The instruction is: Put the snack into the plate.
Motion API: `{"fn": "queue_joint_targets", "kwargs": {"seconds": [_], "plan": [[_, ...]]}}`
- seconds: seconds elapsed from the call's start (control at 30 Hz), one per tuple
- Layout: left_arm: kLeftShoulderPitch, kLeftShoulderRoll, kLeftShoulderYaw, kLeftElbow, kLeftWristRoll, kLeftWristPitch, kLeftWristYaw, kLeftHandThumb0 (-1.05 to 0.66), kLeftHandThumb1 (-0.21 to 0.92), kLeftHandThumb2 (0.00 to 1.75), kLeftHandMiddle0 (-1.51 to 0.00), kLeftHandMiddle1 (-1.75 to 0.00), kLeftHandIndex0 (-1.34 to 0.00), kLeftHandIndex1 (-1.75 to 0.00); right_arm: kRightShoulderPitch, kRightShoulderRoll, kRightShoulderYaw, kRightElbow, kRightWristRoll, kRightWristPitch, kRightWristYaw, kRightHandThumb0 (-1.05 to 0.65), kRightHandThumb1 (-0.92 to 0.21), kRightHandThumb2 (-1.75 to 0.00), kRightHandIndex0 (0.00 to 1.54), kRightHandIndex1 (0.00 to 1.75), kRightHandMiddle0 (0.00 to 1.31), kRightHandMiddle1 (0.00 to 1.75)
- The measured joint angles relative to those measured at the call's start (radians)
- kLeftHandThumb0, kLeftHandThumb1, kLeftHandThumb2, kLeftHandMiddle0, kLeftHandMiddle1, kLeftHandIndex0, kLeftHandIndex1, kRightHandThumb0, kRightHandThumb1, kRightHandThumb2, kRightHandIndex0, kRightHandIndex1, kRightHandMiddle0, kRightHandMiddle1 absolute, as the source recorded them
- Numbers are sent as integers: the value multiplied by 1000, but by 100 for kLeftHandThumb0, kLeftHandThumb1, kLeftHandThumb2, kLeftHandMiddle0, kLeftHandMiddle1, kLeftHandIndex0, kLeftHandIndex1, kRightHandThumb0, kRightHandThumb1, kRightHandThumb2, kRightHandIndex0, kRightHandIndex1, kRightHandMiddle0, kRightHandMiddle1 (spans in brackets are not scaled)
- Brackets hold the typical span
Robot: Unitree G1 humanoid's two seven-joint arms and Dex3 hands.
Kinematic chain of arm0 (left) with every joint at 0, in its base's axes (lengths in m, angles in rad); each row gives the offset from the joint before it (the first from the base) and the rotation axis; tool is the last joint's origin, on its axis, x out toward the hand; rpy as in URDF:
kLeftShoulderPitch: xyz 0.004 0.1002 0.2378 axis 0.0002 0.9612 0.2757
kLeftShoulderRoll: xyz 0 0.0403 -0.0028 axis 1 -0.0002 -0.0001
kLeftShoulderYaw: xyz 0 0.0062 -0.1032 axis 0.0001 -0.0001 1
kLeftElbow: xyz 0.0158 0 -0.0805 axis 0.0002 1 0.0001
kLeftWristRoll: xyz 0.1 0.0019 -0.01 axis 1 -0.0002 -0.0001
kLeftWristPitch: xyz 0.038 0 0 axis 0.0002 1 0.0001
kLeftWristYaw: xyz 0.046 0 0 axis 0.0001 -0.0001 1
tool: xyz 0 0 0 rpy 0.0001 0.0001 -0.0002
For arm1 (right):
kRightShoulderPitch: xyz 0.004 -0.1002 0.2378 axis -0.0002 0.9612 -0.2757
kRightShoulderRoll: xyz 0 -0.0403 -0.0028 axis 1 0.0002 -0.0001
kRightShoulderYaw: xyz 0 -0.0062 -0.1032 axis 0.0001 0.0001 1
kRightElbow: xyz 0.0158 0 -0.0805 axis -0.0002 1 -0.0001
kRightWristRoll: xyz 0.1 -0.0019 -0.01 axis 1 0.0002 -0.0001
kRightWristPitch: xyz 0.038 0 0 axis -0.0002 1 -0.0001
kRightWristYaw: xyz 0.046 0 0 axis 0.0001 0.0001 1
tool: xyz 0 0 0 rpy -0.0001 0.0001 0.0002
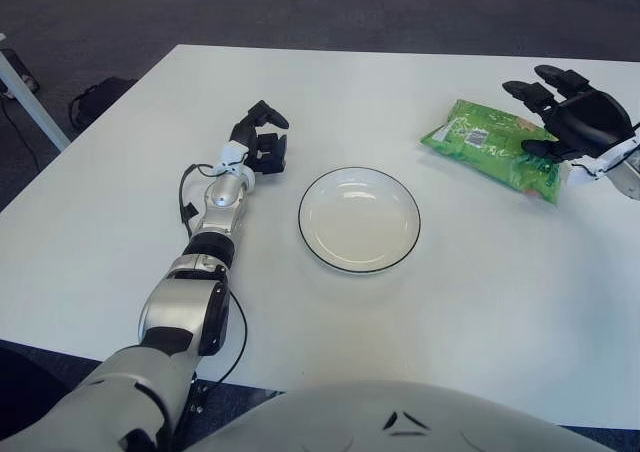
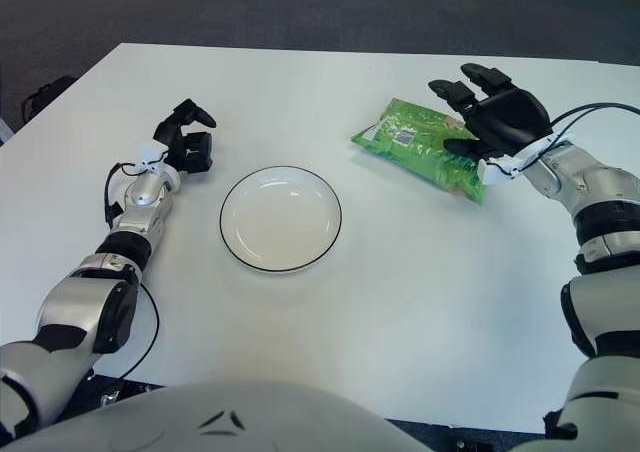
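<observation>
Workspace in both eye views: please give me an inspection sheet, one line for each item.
Surface: white table, bare around the items.
Job's things: green snack bag lies flat at the far right; white plate with dark rim at the centre, nothing in it.
Clutter: nothing seen.
Hands: right hand above the bag's right end, fingers spread, holding nothing; left hand left of the plate, fingers curled, holding nothing.
Cables: black cable beside the left forearm; thin wires at the right wrist.
Surroundings: dark floor; a dark object on it at left.
</observation>
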State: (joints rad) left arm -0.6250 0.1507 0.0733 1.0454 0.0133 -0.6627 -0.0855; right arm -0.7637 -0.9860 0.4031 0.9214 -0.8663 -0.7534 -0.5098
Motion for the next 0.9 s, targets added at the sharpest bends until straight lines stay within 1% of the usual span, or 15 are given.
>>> {"fn": "queue_joint_targets", "kwargs": {"seconds": [0.17, 0.3, 0.43, 0.63, 0.73, 0.9], "plan": [[-1, 1, -2, 5, 2, 0, 0, -44, 44, 116, -122, -175, -52, -175, 83, -10, -76, -150, 59, 41, 28, -93, -92, -90, 0, 0, 0, 6], [-3, 1, -6, 6, 6, -6, 6, -44, 44, 116, -121, -175, -52, -175, 160, -6, -133, -287, 93, 129, 88, -96, -92, -87, 0, 0, 0, 2], [-8, 1, -8, 6, 12, -9, 17, -44, 44, 117, -120, -175, -52, -175, 250, 5, -194, -454, 129, 272, 194, -100, -92, -88, 0, 0, 0, 0], [-8, 2, -16, 10, 33, -9, 38, -44, 43, 117, -120, -175, -52, -175, 368, 58, -275, -701, 203, 510, 415, -104, -92, -90, 0, 0, 0, 0], [-8, 2, -21, 11, 37, -11, 41, -44, 43, 117, -120, -175, -52, -175, 402, 82, -296, -783, 217, 606, 506, -105, -92, -90, 0, 0, 0, 0], [-8, 3, -27, 11, 40, -12, 42, -44, 43, 117, -119, -175, -52, -175, 427, 114, -301, -855, 206, 733, 601, -105, -92, -91, 0, 0, 0, 0]]}}
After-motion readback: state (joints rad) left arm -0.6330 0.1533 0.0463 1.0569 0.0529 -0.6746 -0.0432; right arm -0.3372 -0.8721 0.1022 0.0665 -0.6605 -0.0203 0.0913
